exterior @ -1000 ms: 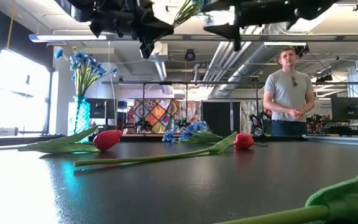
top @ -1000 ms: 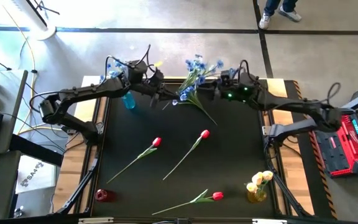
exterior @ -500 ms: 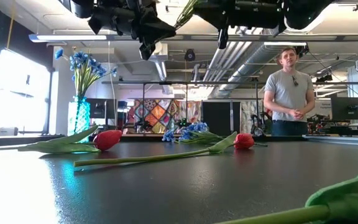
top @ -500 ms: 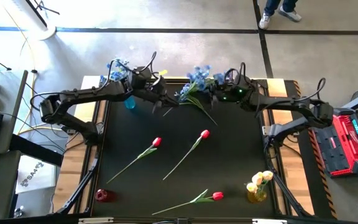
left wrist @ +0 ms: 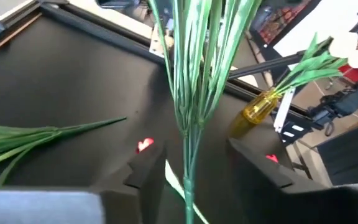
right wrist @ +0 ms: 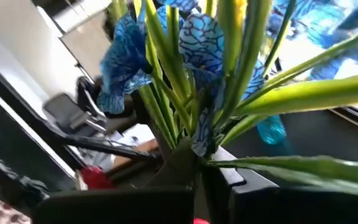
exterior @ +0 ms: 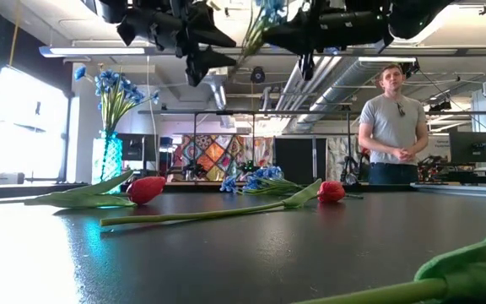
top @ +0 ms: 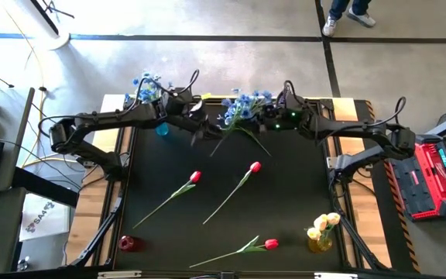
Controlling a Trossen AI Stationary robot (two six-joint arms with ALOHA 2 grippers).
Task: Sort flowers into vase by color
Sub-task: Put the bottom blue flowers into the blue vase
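Note:
A blue spray (top: 242, 103) is up in the air over the table's far middle, with my right gripper (top: 251, 120) shut on it. Its long stem (left wrist: 188, 155) runs down between the open fingers of my left gripper (top: 201, 130), which stand on either side without touching it. A second blue spray (exterior: 256, 179) lies on the table at the far side. The blue vase (top: 159, 128) holds blue flowers at the far left. Three red tulips (top: 194, 177) (top: 255, 166) (top: 270, 244) lie flat on the table. My right gripper pinches the spray's bundle of green stalks (right wrist: 188, 146) between its two fingers, just under the blue blossoms. The fingers come in about level from the table's right and lie across the stalks. The spray is lifted clear, blossoms up, with the stem slanting down toward my left gripper.
A small red vase (top: 128, 243) stands at the near left and a yellow vase (top: 320, 242) with pale yellow tulips at the near right. A person (exterior: 392, 127) stands beyond the table's far edge.
My right gripper has moved down and toward my left gripper and shut on the spray below its blossoms. My left gripper has opened and let go of the stem. The blossoms have swung toward the table's left, and the stem now hangs more steeply.

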